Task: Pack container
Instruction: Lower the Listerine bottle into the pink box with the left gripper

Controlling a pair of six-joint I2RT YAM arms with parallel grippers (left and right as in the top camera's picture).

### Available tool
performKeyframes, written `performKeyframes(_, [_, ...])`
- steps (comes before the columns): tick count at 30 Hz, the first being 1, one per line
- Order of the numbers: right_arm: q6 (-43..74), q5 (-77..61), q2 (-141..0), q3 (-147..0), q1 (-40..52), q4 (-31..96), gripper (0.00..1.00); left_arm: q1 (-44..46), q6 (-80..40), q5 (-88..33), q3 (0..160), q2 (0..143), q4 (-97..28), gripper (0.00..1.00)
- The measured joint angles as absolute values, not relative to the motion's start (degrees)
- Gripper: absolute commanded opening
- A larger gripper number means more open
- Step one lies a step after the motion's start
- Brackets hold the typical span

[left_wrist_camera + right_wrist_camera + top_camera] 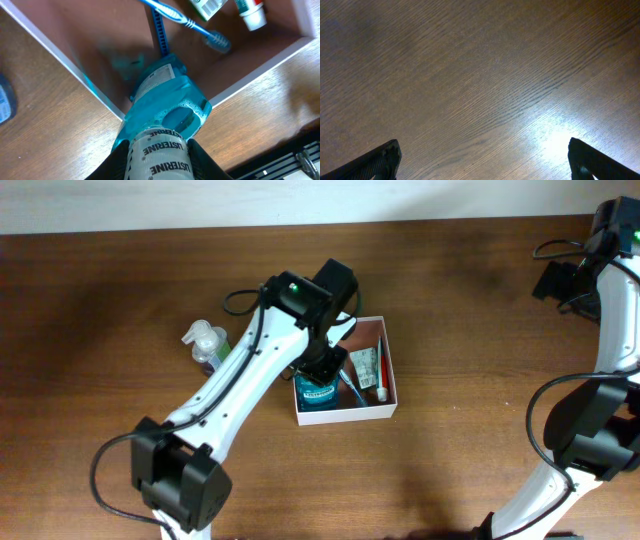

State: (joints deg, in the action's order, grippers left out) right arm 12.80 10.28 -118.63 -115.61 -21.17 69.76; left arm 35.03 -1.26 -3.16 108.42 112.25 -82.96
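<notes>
The container (390, 375) is a shallow white-walled box with a reddish-brown inside, at the table's middle; its wall shows in the left wrist view (65, 60). My left gripper (157, 160) is shut on the cap of a teal Listerine bottle (167, 97), which stands in the container's front left corner (318, 395). A blue toothbrush (185, 20) and a toothpaste tube (365, 366) lie inside too. My right gripper (482, 160) is open and empty over bare wood at the far right.
A clear pump bottle (208, 345) stands left of the container, beside my left arm. The right arm (600, 330) stands along the table's right edge.
</notes>
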Motion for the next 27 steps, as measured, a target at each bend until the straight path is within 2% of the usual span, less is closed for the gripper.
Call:
performKeyframes(2, [12.8,10.3,-118.6,-115.6,-21.2,69.7,0.98,35.0,-1.3,-3.2,108.4,113.4,-83.0,0.23])
performKeyframes(4, [12.8,10.3,-118.6,-115.6,-21.2,69.8,0.98,35.0,-1.2,-3.3,108.4,113.5,-83.1,0.37])
performKeyframes(7, [12.8,10.3,-118.6,-115.6,-21.2,69.8,0.98,35.0,-0.9,-3.1,108.4,113.5,-83.1,0.45])
performKeyframes(27, [12.8,10.3,-118.6,-115.6,-21.2,69.8,0.98,35.0,-0.8,-3.0,112.3,113.7,-87.5,0.45])
